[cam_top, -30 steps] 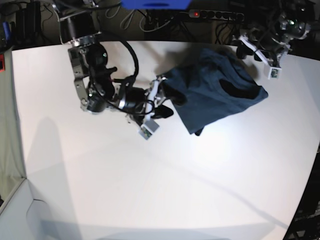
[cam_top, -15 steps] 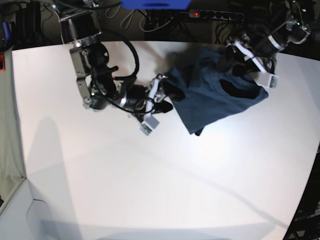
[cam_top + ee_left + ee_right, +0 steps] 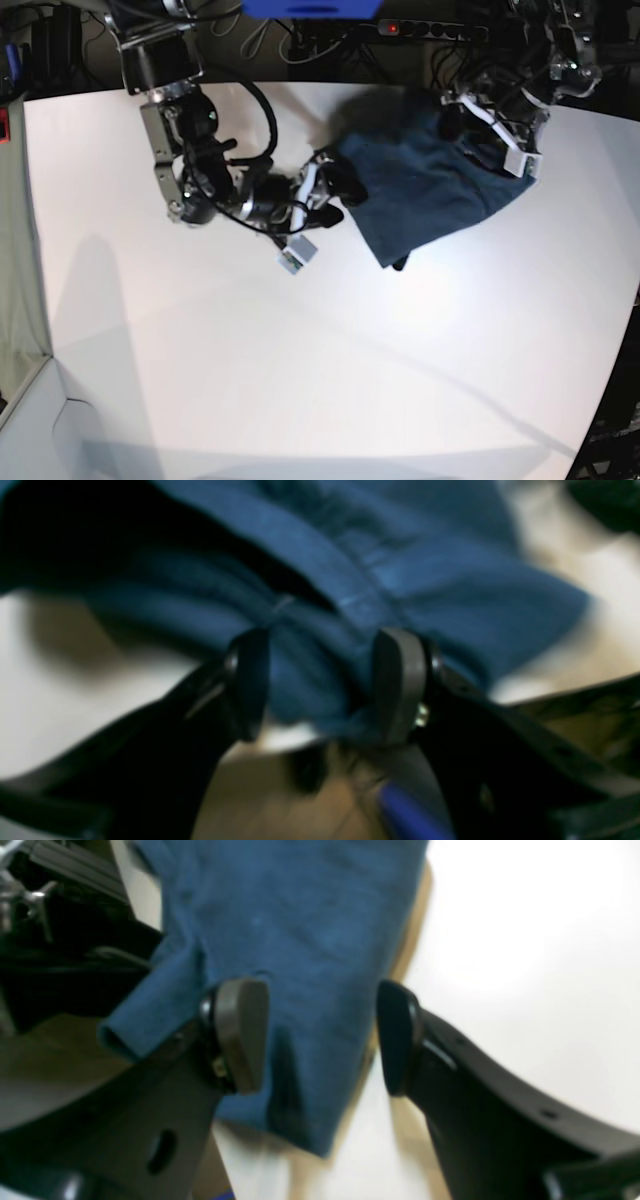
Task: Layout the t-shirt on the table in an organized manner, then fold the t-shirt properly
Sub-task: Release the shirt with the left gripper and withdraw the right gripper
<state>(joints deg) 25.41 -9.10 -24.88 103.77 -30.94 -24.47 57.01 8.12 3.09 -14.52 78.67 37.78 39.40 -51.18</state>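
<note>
Fingers [image 3: 395,685] of your left gripper [image 3: 320,685] are standing apart in the left wrist view, and a bunched fold of the t-shirt [image 3: 350,580] is sitting in the gap between them. That view is blurred, so you cannot tell whether the pads are pressing on the cloth or just flanking it.

Your right gripper [image 3: 320,1035] is also standing with its fingers [image 3: 240,1035] spread. In the right wrist view the blue fabric [image 3: 300,940] is filling the upper middle of the frame and running down between the two pads; the left pad is lying over the cloth, and the right pad is sitting at the shirt's edge, over the white table [image 3: 525,965]. No clamp is showing there.

In the base view the t-shirt [image 3: 420,200] is lying crumpled in the upper right of the frame, on the table [image 3: 300,380], near its far edge. The left gripper [image 3: 490,130] is sitting at the shirt's upper right corner. The right gripper [image 3: 330,195] is sitting at the shirt's left edge, near the centre of the frame.
</note>
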